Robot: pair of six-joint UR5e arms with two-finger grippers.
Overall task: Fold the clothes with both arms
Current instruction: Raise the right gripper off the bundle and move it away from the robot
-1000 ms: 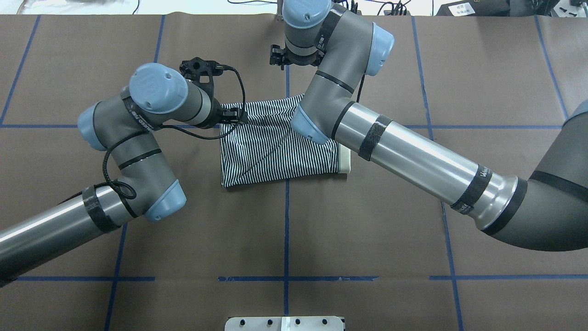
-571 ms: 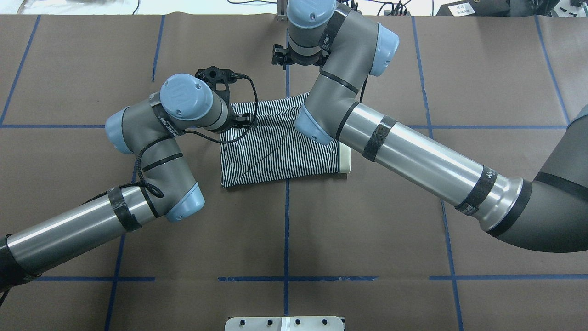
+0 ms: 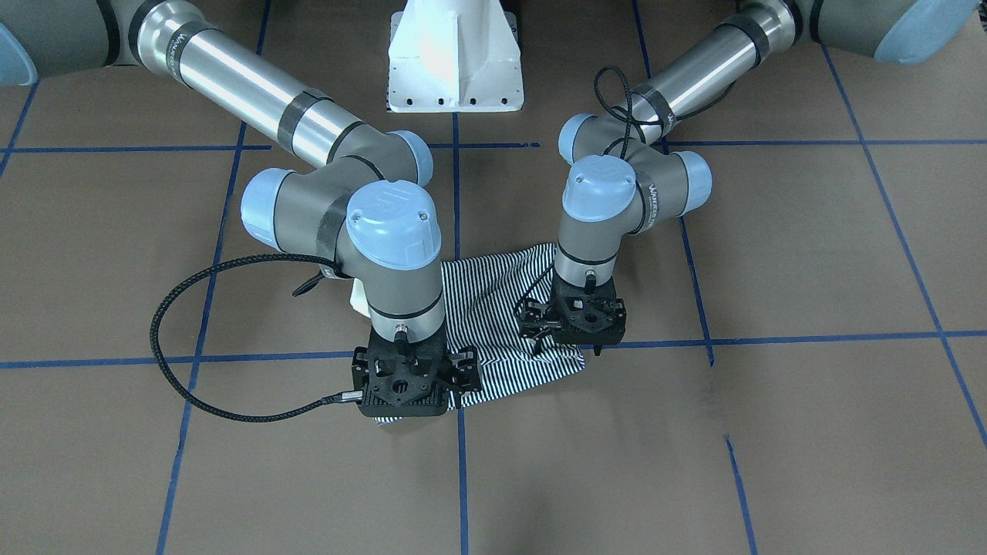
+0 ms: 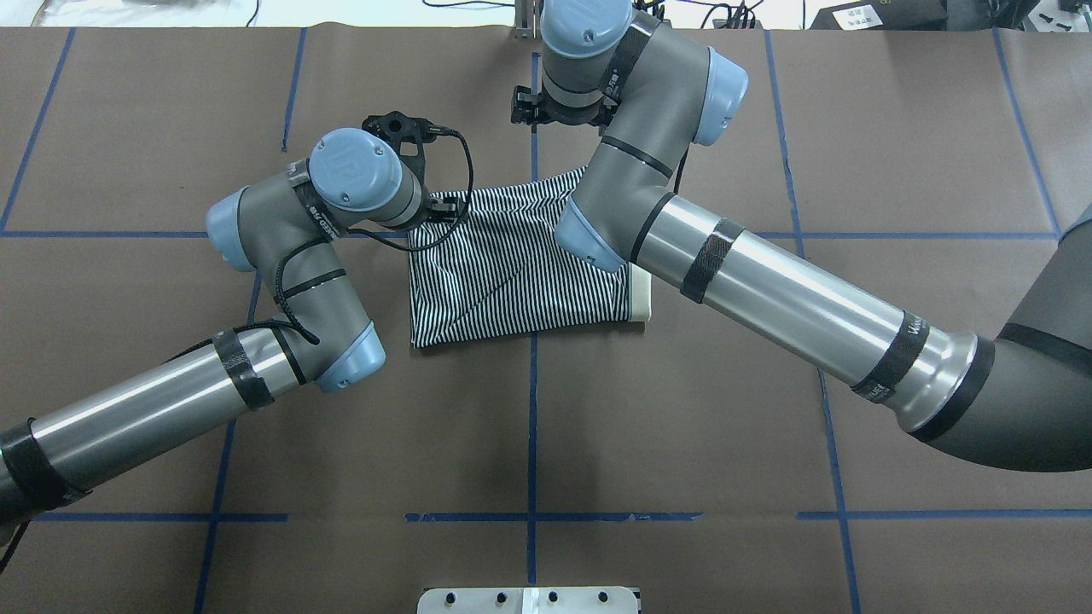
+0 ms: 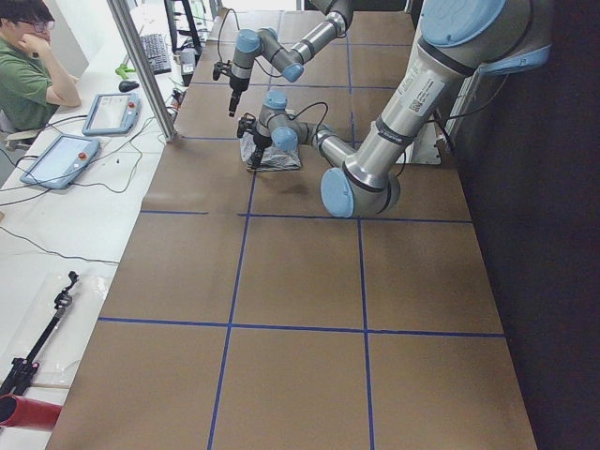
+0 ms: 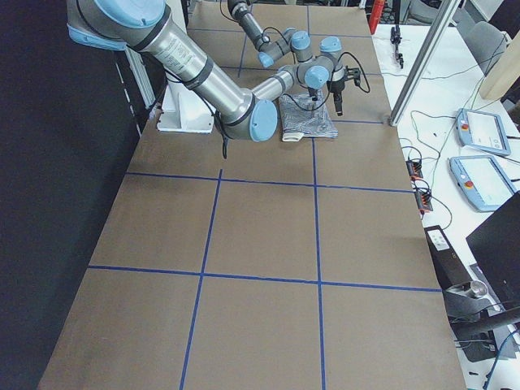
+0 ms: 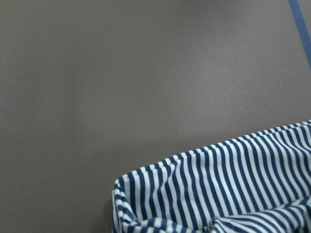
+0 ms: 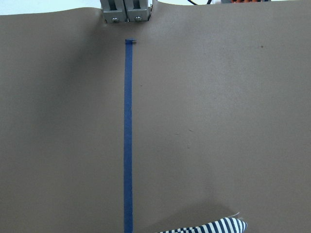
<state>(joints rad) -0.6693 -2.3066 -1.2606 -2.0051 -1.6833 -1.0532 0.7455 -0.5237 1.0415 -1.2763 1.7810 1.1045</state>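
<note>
Lying long axis crosswise, collar [image 4: 641, 300] rightward, polo shirt [image 4: 512, 281]; left end effector [image 3: 572, 327], right end effector [image 3: 402, 385]: grip indiscernible.

The table [image 4: 682, 409] is covered by a brown sheet, marked into large squares by blue tape lines [image 4: 532, 426]. A folded striped polo shirt [image 4: 512, 290] lies flat on it over a crossing of two lines, with its cream collar [image 4: 640, 298] at one end. A white pedestal base [image 3: 455, 54] stands at the robot's edge.

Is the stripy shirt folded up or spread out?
Folded. The striped shirt lies as a small rectangle with no sleeves sticking out, and its cream collar peeks from one edge.
</note>
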